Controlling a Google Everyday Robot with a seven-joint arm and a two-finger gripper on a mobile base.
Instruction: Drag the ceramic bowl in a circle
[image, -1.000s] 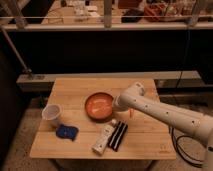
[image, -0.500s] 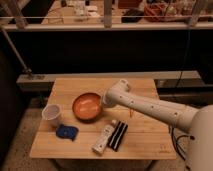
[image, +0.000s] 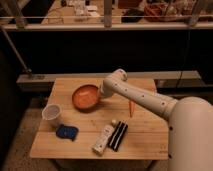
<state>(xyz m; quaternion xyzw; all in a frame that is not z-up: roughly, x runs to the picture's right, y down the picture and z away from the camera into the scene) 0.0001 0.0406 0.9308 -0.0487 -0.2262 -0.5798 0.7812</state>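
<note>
The ceramic bowl is a round, shallow, orange-red dish lying on the wooden table, left of its middle. My white arm reaches in from the lower right, and my gripper sits at the bowl's right rim, touching it. The arm's wrist hides the rim there.
A small white cup stands at the table's left edge, with a blue object in front of it. A white tube and a black bar lie near the front. An orange carrot-like stick lies in front of the arm. A railing runs behind.
The bowl has slid left and toward the far edge across the table, with my gripper following at its right rim. The other objects stayed put.
</note>
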